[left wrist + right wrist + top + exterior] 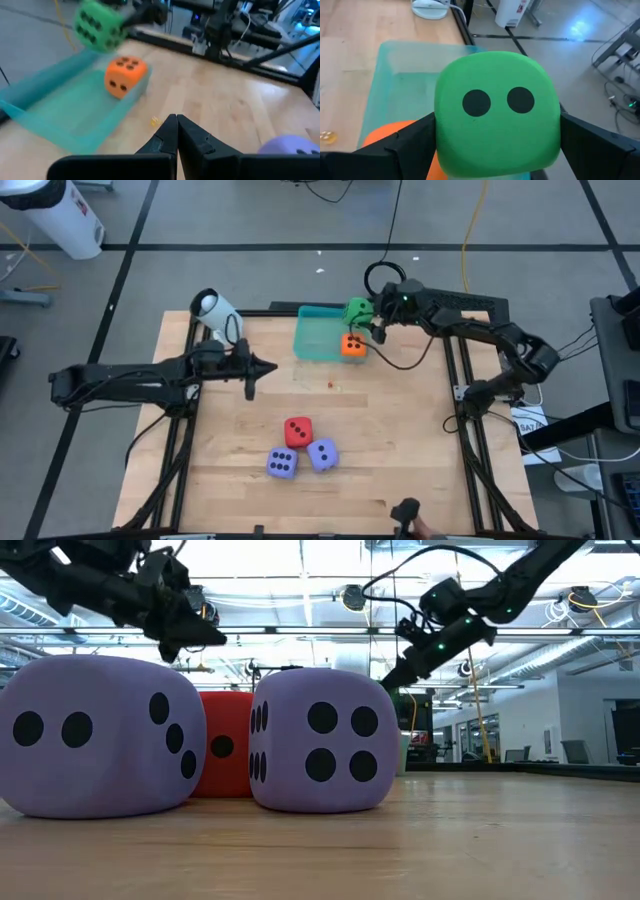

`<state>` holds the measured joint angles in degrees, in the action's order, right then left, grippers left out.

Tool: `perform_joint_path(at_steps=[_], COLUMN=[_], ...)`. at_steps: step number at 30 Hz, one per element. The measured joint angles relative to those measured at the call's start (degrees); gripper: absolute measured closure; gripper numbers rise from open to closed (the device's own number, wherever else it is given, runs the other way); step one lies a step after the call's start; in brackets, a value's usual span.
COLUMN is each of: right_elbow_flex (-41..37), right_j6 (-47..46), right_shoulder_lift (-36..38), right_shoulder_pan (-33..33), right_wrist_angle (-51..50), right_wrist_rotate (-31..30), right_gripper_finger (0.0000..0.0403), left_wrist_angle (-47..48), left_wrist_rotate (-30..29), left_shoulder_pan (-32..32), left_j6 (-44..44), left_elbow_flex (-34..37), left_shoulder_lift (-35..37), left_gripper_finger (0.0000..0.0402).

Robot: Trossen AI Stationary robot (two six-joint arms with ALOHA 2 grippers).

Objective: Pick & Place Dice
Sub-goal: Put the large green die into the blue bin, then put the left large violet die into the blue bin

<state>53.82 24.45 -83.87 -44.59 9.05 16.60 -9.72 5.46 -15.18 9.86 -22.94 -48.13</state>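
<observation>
The green die (497,112) was clamped between the wide-spread fingers of the right gripper (366,319), held in the air over the far corner of the teal tray (312,340), right above the orange die (353,346) that already sat in the tray by its right edge. To do this placing well, the gripper probably needed to shift the green die toward the tray's bare floor, lower it close to the surface and only then let go, since a soft cube dropped onto the orange one could bounce out. Being a cube, the green die had no long axis; its two-pip face pointed back at the wrist camera, and a six-pip face showed from the other arm's side. The red die (298,429) and two purple dice (302,458) lay bunched together near the table's (400,450) front, not yet moved. The left gripper (258,368) waited with fingers pressed together, empty, above the table's left-middle.
</observation>
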Motion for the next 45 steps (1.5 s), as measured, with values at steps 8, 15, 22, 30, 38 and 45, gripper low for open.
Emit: perform_joint_path(at_steps=[8, 15, 22, 30, 38, 45], right_elbow_flex=[1.3, 1.2, 1.1, 1.1, 1.2, 1.1], right_j6=[4.6, 5.5, 7.9, 8.4, 9.3, 4.4], right_shoulder_lift=[-3.7, -6.2, -7.1, -7.3, -6.3, -2.2], right_shoulder_pan=[-0.4, -0.7, -1.8, -1.7, -1.7, -1.1], right_wrist_angle=[-3.2, -3.7, -3.7, -3.5, -2.9, -0.3], right_wrist_rotate=[1.6, 1.4, 1.6, 1.9, 3.1, -7.7], right_gripper_finger=[0.0041, 0.0041, 0.0039, 0.0008, 0.0003, 0.0007], left_wrist_angle=[-1.3, -3.9, -3.7, -3.8, -3.9, -2.3], left_wrist_rotate=[1.0, 1.0, 3.6, 11.5, 13.0, 13.1], left_shoulder_pan=[0.0, -0.6, -5.8, -11.7, -11.9, -12.1], left_j6=[1.2, 0.8, -1.2, -3.6, -4.2, -7.4], left_elbow_flex=[0.0, 0.0, -3.7, -13.5, -17.8, -17.8], left_shoulder_lift=[-5.7, -7.1, -9.3, -20.0, -27.8, -26.6], left_gripper_finger=[0.0394, 0.0394, 0.0394, 0.0394, 0.0394, 0.0394])
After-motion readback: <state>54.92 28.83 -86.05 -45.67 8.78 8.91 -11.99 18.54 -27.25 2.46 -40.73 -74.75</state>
